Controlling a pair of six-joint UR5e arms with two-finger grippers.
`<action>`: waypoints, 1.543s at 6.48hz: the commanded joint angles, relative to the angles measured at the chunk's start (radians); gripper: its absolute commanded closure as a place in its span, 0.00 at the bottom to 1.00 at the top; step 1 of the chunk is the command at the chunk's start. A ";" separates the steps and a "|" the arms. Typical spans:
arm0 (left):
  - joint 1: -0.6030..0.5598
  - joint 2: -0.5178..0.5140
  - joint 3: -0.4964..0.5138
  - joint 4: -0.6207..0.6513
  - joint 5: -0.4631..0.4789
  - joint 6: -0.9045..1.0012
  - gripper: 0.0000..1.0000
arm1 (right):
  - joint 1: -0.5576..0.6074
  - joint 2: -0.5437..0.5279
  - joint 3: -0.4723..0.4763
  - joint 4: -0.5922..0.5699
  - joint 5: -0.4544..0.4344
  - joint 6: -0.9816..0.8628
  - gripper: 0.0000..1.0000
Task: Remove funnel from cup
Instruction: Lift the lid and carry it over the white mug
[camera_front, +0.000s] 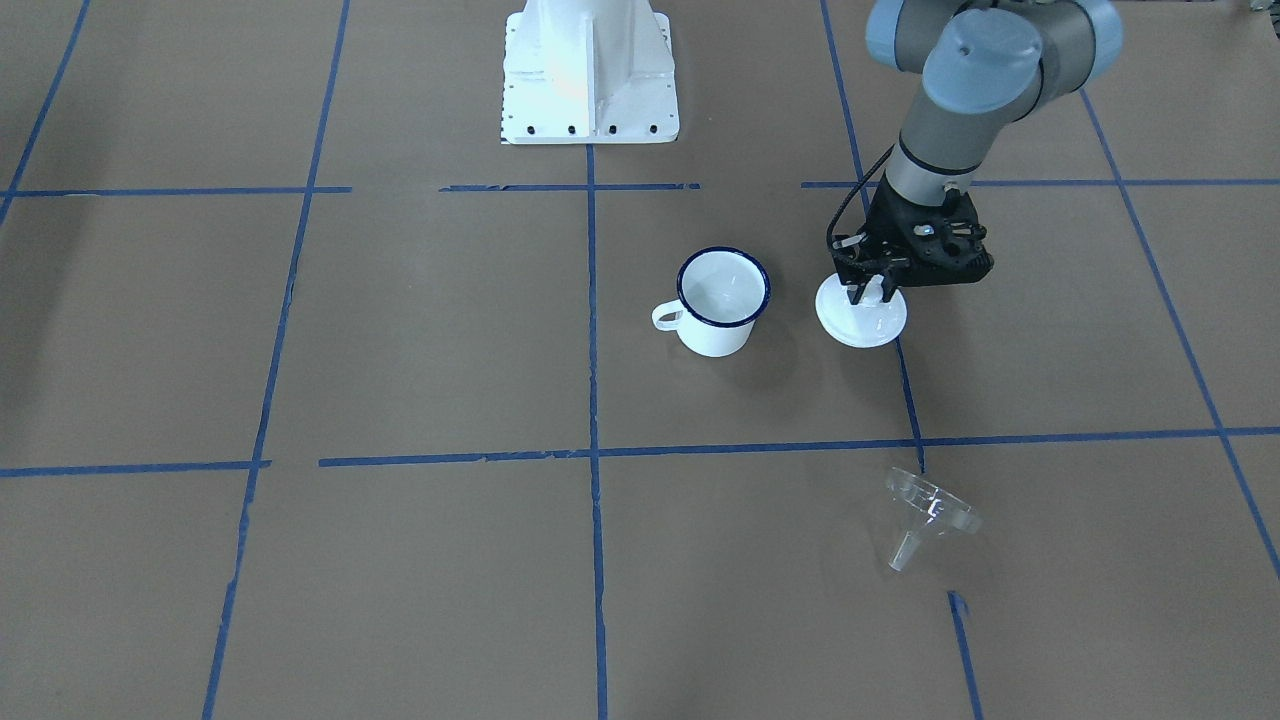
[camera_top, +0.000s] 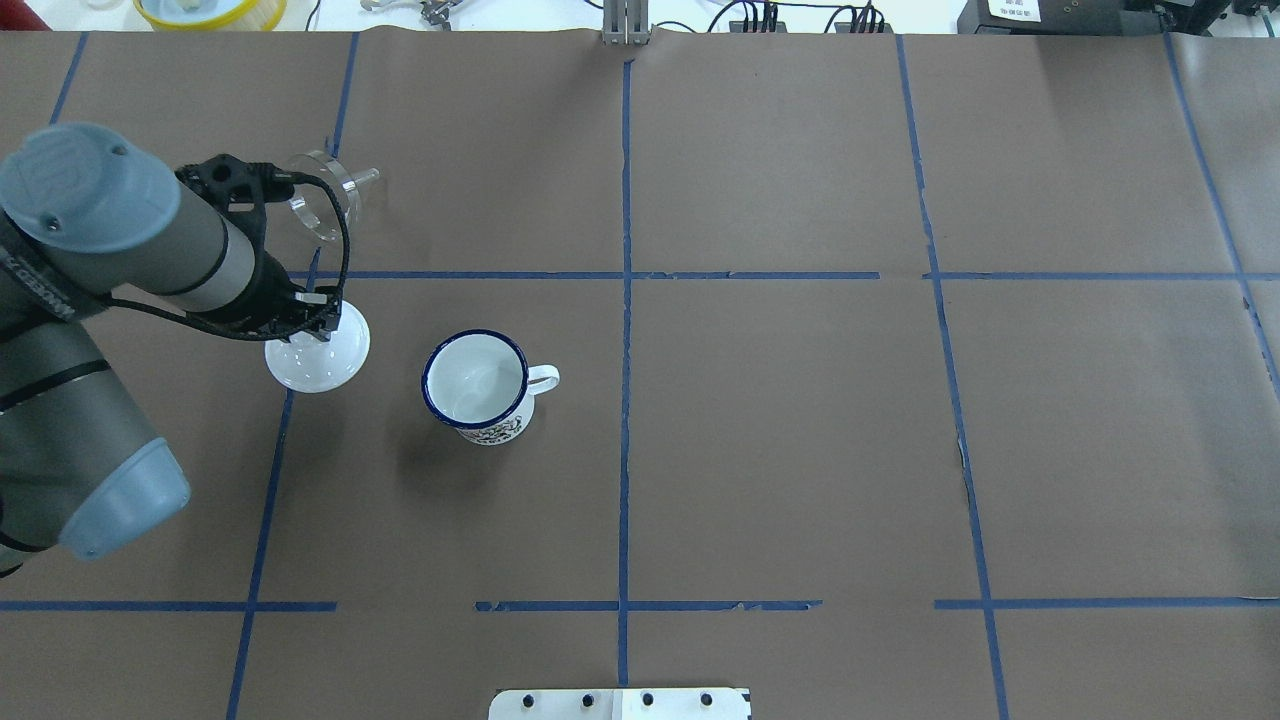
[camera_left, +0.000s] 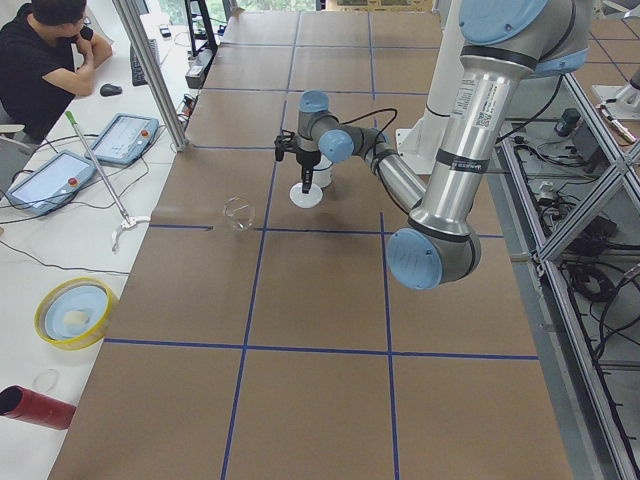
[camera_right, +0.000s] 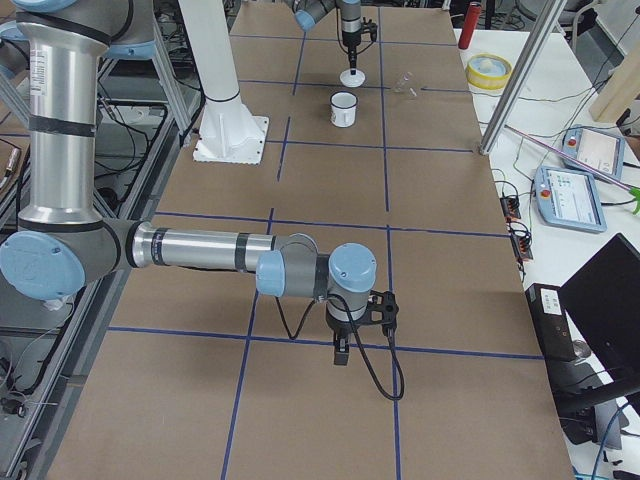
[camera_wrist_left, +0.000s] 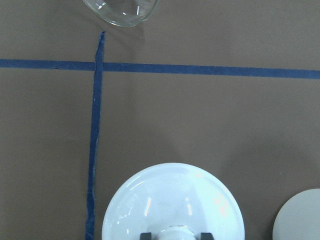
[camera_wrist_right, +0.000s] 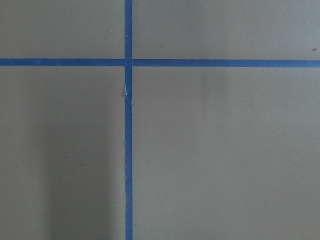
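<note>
Funnel (camera_front: 925, 510) on its side toward the tabletop's far-left corner, clear of the cup (camera_front: 722, 300), left gripper (camera_front: 872, 293) clamped on lid (camera_front: 860, 325) knob: release gently, lift straight; right gripper (camera_right: 342, 352), empty; open or closed, cannot tell.

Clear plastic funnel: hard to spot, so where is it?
Overhead view, upper left: the funnel lies tipped beyond the round white lid, outside the white enamel mug.

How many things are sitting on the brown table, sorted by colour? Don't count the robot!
White: 2 (the cup, which has a dark blue rim, and the round lid)
Clear: 1 (the funnel, lying on its side)
Total: 3
</note>
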 joint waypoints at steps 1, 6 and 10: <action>-0.036 -0.106 -0.128 0.277 -0.003 0.036 1.00 | 0.000 0.000 0.000 0.000 0.000 0.000 0.00; 0.127 -0.345 0.028 0.310 -0.049 -0.243 1.00 | 0.000 0.000 0.000 0.000 0.000 0.000 0.00; 0.132 -0.346 0.109 0.245 0.002 -0.232 1.00 | 0.000 0.000 0.000 0.000 0.000 0.000 0.00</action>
